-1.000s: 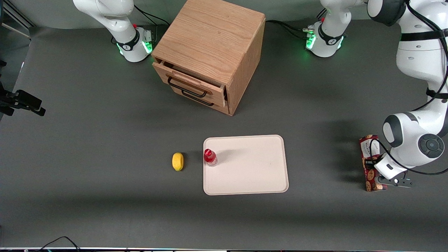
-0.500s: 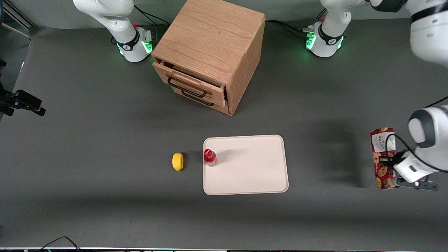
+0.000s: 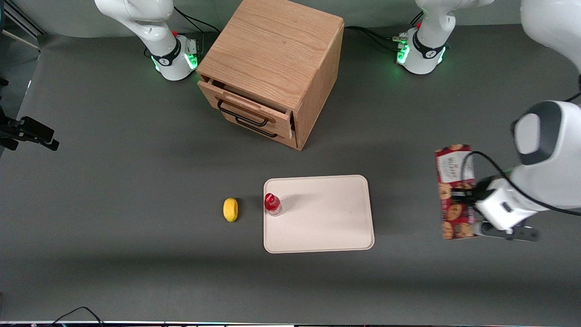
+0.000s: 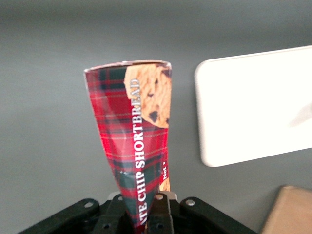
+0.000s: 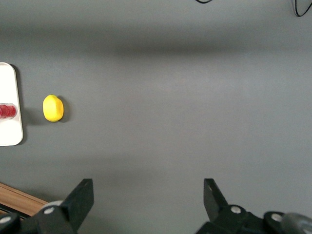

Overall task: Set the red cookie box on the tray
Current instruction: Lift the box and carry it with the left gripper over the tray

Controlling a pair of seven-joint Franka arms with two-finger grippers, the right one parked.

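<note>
Cream tray (image 3: 327,222) (bottle (image 3: 272,204) aboard), hand (image 3: 464,196) gripping box (image 3: 454,181)

the pincer (image 4: 145,214) is cut off by the wrist picture's edge, its fingertips hidden where they clamp the red cookie box (image 4: 134,141). the tray (image 4: 253,105) runs out of that frame. in the front view, the working arm covers part of the box's long side.
</note>
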